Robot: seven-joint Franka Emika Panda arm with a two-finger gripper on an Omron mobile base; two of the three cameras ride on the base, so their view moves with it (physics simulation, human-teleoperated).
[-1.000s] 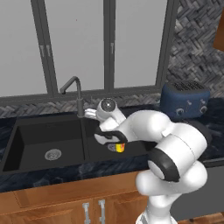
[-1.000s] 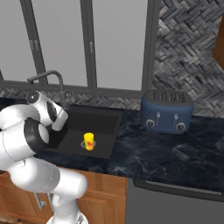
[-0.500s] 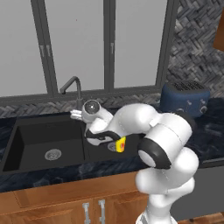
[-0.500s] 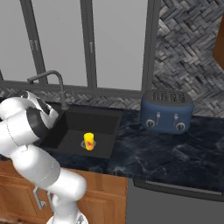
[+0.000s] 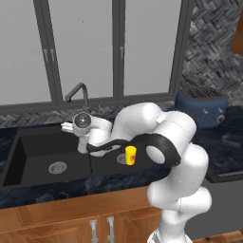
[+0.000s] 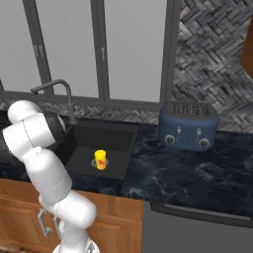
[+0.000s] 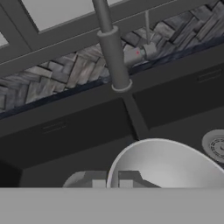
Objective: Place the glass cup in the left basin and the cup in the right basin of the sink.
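Note:
The glass cup (image 7: 170,164) is a pale tumbler whose rim looms just right of my fingertips; my gripper (image 7: 109,183) is shut on its wall. It hangs over the sink's centre divider (image 7: 133,116), facing the tap (image 7: 111,52). In the left base view my arm reaches left across the sink, its hand over the left basin (image 5: 38,156) beside the divider. The yellow cup (image 5: 130,155) (image 6: 101,159) stands upright in the right basin (image 5: 110,164) (image 6: 118,143), close to its drain. A silver drain (image 5: 57,167) lies in the left basin.
The grey gooseneck tap (image 5: 78,91) (image 6: 54,87) rises behind the divider, close to my hand. A blue toaster (image 5: 201,107) (image 6: 188,126) sits on the dark marble counter (image 6: 188,173) to the right. Windows run along the back wall.
My arm has swung left, from beside the yellow cup in the right basin to the divider by the left basin. The yellow cup has stayed put.

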